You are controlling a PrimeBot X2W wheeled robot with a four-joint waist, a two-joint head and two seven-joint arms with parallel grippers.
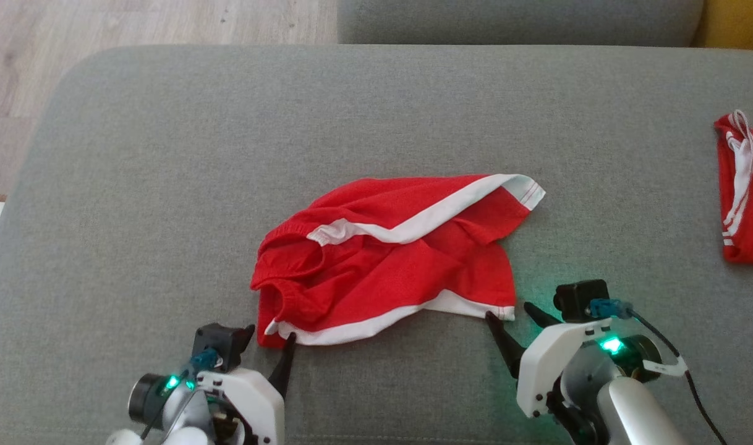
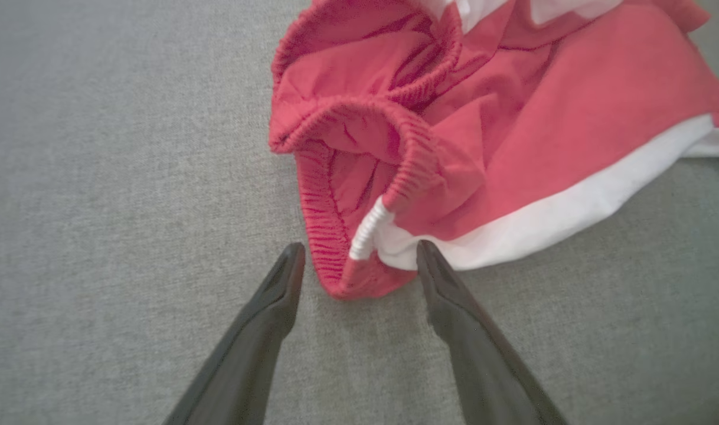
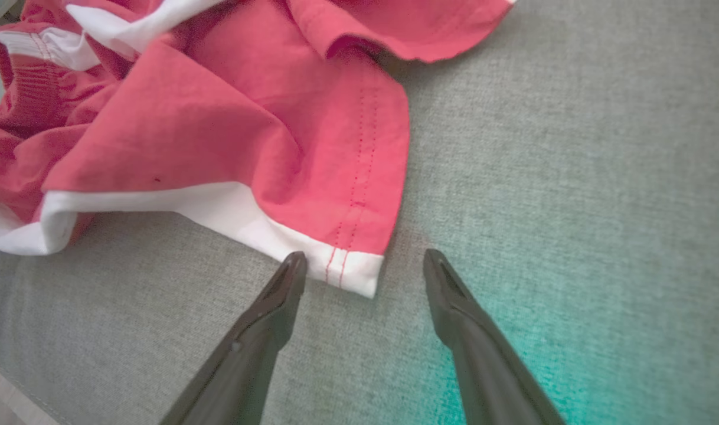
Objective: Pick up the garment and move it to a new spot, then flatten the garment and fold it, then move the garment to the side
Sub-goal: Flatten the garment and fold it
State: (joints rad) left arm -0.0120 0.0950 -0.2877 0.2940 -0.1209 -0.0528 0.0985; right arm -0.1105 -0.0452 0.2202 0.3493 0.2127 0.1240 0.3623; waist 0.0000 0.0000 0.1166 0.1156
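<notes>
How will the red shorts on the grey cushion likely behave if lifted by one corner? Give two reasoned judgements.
The shorts would probably droop and bunch, since they already lie crumpled in soft folds. Likely light too: the cloth looks thin.

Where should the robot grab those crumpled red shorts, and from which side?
Probably its two near corners, from the robot's side: the red shorts lie crumpled, but the waistband end and hem corner stick out, inside the open left tool and right tool.

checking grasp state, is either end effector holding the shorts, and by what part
Nothing held: left end effector open at the shorts' waistband corner, right end effector open at a hem corner.
</notes>
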